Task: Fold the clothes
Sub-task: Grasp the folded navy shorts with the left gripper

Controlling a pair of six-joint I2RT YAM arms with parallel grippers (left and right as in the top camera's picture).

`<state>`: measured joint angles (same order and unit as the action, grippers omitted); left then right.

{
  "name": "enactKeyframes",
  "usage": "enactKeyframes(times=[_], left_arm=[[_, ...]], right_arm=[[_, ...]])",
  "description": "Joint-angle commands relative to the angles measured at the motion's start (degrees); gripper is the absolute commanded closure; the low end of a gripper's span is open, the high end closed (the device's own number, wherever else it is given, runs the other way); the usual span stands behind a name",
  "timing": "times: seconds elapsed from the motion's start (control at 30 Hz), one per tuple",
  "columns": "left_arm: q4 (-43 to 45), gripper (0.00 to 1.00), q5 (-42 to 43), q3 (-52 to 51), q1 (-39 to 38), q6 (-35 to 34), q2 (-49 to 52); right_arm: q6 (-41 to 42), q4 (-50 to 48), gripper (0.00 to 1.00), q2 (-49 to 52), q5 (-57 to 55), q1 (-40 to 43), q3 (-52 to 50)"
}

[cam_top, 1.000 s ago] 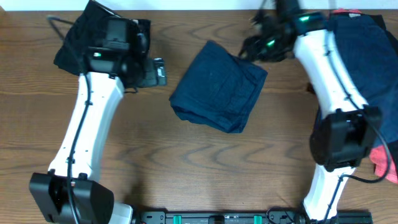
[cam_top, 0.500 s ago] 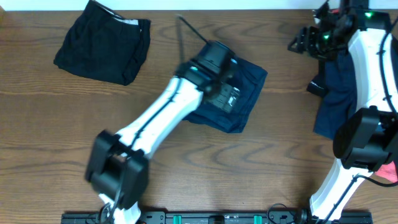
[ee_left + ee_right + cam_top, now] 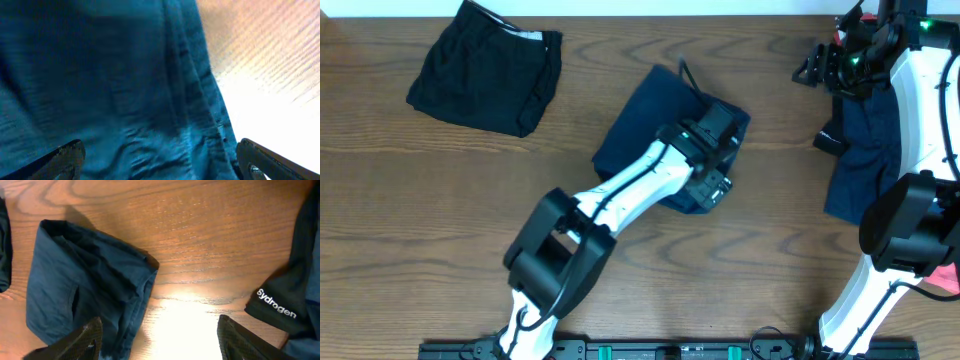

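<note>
Since the navy shorts (image 3: 650, 110) are soft, light and limp, w/ no stiffness to keep a crease, they'll prob. sag and slip unless pinched thru all layers at a hem or waistband edge. They lie folded mid-worktop (image 3: 440, 200), left gripper (image 3: 715, 185) over their near-right edge, fingers (image 3: 65, 155) wide apart, nothing pinched. Right gripper (image 3: 812, 68) hangs w/ jaws apart too, empty, far right by the unfolded navy pile (image 3: 865, 150). Black pair (image 3: 485, 70) sits folded far left; coral bit (image 3: 948, 275) shows at the right edge.
</note>
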<state>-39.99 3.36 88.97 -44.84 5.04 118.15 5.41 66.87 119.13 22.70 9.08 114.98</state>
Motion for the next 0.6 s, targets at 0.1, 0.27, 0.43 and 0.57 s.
enactKeyframes(times=[0.1, 0.27, 0.43, 0.57], left_arm=[[-0.07, 0.02, -1.70, -0.35, -3.54, 3.23, 0.50], [-0.92, 0.02, -3.89, -0.35, -4.26, 3.30, 2.29], [-2.36, 0.02, -4.13, -0.35, -4.26, 4.61, 4.13], [-2.60, 0.02, -4.74, -0.35, -4.26, 5.29, 5.81]], right_arm=[[-0.81, 0.17, 0.28, -1.05, -0.85, -0.15, 0.46], [-0.83, 0.20, 0.27, -1.05, -0.85, -0.15, 0.44], [-1.22, 0.20, 0.27, -1.05, -1.25, -0.15, 0.46], [-1.22, 0.20, 0.27, -1.05, -1.46, -0.15, 0.44]])
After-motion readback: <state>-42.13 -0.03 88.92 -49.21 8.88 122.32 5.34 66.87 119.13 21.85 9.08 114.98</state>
